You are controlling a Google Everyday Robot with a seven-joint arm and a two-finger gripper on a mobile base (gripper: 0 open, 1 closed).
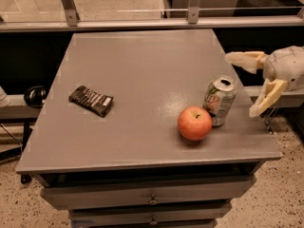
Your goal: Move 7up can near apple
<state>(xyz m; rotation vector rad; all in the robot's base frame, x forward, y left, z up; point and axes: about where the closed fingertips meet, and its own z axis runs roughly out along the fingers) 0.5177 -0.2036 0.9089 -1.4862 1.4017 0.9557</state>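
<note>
The 7up can (pixel 220 101) stands upright on the grey table (pixel 142 80), right beside the red-orange apple (pixel 194 123) and just behind and to the right of it. My gripper (pixel 243 82) is to the right of the can, near the table's right edge. It is open and empty, with one cream finger (pixel 244 59) stretched out behind the can's level and the other finger (pixel 266 99) hanging in front. Neither finger touches the can.
A flat dark snack wrapper (pixel 91 100) lies on the left part of the table. The table has drawers below its front edge (pixel 152 201). A metal rail (pixel 142 23) runs behind the table.
</note>
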